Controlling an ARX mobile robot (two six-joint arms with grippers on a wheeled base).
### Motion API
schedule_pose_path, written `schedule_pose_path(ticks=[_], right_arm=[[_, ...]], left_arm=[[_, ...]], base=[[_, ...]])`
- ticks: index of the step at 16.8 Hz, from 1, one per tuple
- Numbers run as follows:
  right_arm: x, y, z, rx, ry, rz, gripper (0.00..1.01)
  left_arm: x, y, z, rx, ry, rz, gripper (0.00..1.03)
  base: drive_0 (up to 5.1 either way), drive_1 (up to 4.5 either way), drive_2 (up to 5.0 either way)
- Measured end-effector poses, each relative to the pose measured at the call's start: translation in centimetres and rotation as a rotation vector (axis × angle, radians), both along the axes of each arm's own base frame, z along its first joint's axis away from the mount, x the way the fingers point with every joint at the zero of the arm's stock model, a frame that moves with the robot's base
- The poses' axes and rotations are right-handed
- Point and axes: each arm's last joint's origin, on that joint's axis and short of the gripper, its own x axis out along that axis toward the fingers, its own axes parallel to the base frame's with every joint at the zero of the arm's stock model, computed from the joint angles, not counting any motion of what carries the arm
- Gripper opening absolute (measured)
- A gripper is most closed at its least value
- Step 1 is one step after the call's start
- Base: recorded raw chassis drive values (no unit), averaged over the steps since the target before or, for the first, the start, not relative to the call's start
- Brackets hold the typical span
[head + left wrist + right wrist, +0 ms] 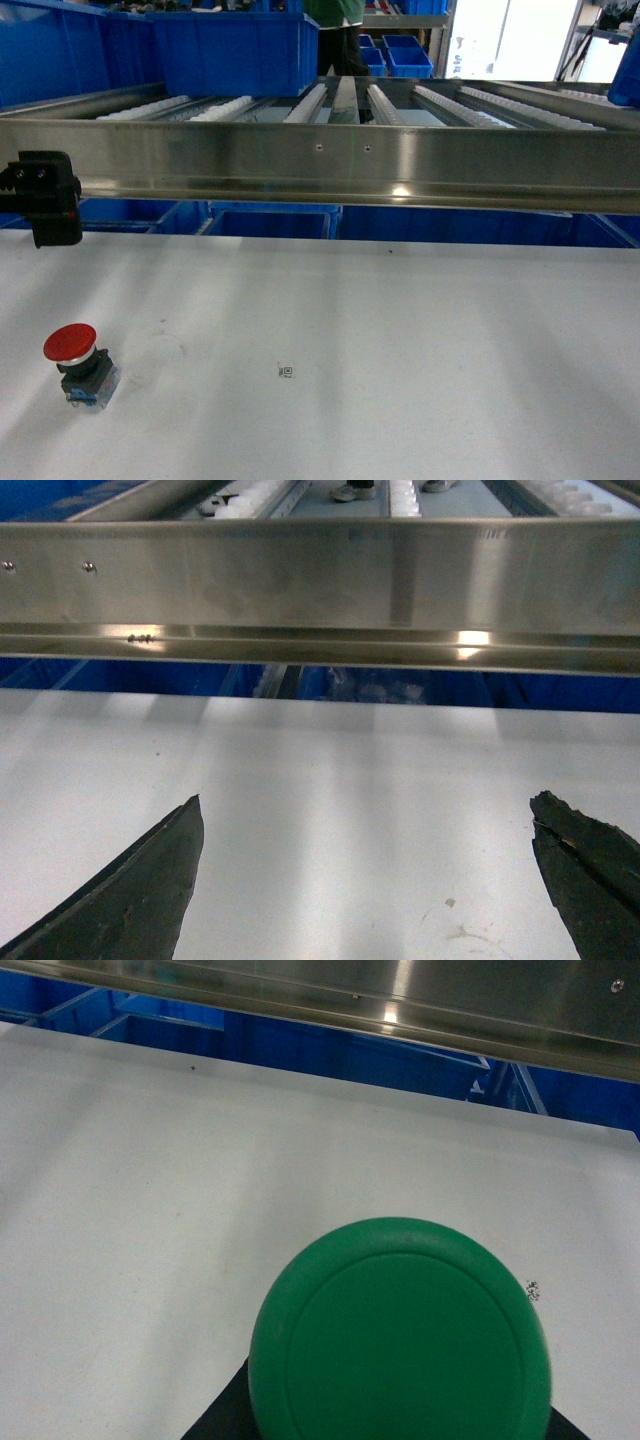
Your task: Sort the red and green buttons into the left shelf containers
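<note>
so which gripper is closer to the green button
Right. The green button fills the right wrist view, close up against that arm. The left gripper hangs open over bare table, with no button in its view.

A red button (74, 364) stood on the table (400, 340) at lower left of the head view, a small mark (286, 371) to its right. Behind the table ran a rail (330, 160) across the frame — a bin (232, 50) sat behind it, upper left.
</note>
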Motion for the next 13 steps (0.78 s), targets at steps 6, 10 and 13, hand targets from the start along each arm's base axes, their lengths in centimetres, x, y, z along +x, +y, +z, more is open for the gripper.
schedule_pose_path(ticks=[6,10,13], right_arm=[[0.0,0.0,0.0,0.000,0.000,0.000,0.26],[0.0,0.0,0.0,0.000,0.000,0.000,0.26],[0.0,0.0,0.0,0.000,0.000,0.000,0.26]], left_arm=[[0.2,-1.8,-3.6,-0.014,0.199,0.008,0.98],[0.7,-1.7,-5.5,-0.014,0.267,0.037,0.98],[1.6,-1.6,-6.7,-0.014,0.313,0.039,0.98]], base=[[0.0,0.00,0.0],[0.0,0.00,0.0],[0.0,0.00,0.0]])
